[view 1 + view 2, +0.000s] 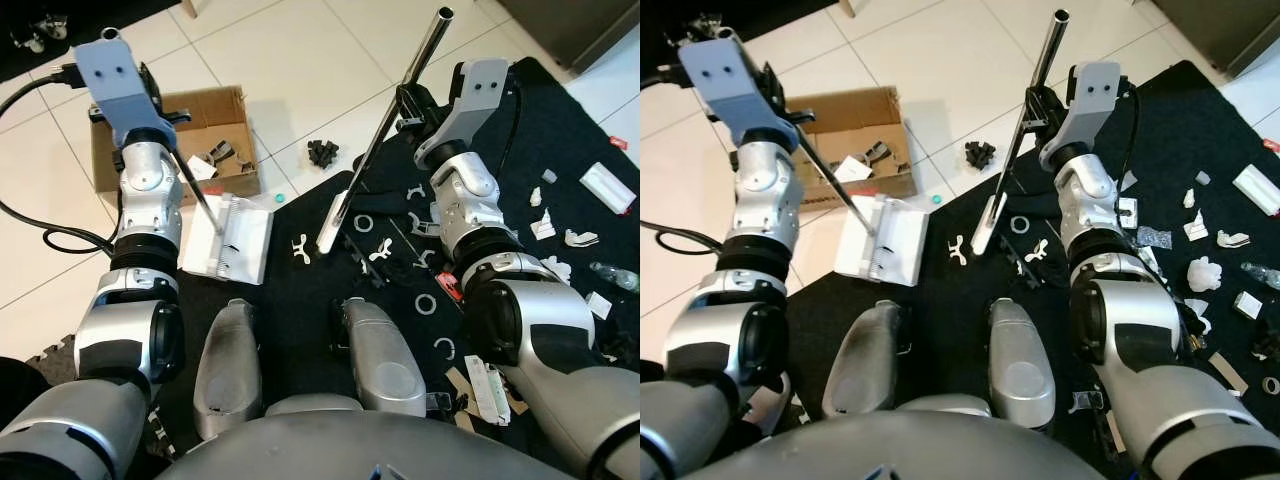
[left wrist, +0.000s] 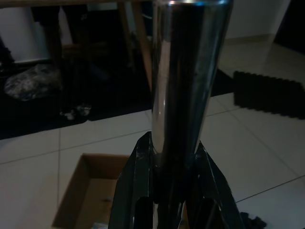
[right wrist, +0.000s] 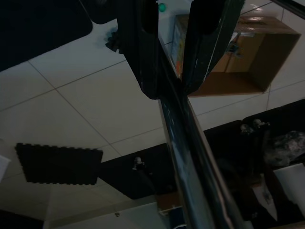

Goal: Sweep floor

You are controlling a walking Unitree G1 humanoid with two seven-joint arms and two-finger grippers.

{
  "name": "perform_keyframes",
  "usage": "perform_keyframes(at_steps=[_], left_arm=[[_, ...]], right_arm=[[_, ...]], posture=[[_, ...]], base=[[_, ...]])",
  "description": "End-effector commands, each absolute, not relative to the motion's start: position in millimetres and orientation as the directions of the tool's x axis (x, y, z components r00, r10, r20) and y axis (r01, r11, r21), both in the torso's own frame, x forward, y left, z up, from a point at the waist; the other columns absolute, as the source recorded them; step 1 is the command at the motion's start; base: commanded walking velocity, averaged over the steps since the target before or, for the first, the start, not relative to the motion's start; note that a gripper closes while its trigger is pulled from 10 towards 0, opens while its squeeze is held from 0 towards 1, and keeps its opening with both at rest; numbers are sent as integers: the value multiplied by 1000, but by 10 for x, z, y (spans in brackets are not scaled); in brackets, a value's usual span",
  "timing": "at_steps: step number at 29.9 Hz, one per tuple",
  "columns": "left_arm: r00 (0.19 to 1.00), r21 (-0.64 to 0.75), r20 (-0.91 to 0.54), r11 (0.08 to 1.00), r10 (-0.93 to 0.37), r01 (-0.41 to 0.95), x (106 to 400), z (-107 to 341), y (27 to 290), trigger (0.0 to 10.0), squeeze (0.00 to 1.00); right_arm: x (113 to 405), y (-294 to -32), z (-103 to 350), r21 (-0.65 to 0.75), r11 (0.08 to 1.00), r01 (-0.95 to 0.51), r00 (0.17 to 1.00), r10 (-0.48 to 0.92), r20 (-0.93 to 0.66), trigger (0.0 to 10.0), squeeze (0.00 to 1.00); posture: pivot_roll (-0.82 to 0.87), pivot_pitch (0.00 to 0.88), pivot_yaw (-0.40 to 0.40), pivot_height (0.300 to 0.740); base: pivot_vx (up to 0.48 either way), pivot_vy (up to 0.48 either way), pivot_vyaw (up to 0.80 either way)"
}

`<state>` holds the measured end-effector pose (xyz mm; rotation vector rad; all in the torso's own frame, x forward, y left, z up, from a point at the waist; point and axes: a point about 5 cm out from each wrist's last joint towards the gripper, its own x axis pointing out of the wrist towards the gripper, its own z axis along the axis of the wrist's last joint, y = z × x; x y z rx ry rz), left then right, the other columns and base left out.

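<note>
Broom (image 1: 380, 140) clamped by right end effector (image 1: 408, 103); dustpan (image 1: 228, 238) (white) by left.

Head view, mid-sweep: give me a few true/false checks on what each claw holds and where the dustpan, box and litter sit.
1. The right claw grips the broom pole. True.
2. The left claw is empty. False: it is shut on the thin handle of the dustpan.
3. The dustpan lies at the edge of the black mat, beside the cardboard box. True.
4. The box stands on the mat. False: it stands on the white tiles.
5. White scraps lie on the mat near the broom head. True.
6. The broom pole lies flat on the floor. False: it slants up, head down on the mat.
</note>
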<state>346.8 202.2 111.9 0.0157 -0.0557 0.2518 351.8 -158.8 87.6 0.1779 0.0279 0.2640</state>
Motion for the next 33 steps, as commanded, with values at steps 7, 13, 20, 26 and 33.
perform_keyframes(at_steps=[7, 13, 20, 26, 33], left_arm=[[975, 23, 97, 978, 202, -205, 3456, 1117, 1857, 10000, 0], [981, 25, 86, 983, 177, -179, 3451, 1076, 1781, 10000, 0], [981, 76, 114, 983, 156, -166, 3419, 1054, 1705, 10000, 0], [976, 65, 132, 981, 172, -182, 3425, 1071, 1632, 10000, 0], [978, 61, 136, 984, 158, -167, 3441, 1079, 1596, 10000, 0]], right_arm=[[3557, -1568, 958, 203, 944, -259, 966, 255, 44, 10000, 0], [3624, -1517, 1090, 207, 938, -278, 960, 264, 94, 10000, 0], [3591, -1423, 1037, 208, 929, -307, 952, 295, 86, 10000, 0], [3594, -1479, 1043, 181, 928, -326, 945, 318, 72, 10000, 0], [3632, -1555, 1117, 174, 937, -304, 952, 292, 92, 10000, 0]], posture=[[-26, 0, -24, 740], [-32, 0, -18, 740], [-50, 0, -43, 740], [-64, 0, -83, 740], [-68, 0, -54, 740]], base=[[0, 0, 0], [0, 0, 0], [0, 0, 0], [0, 0, 0], [0, 0, 0]])
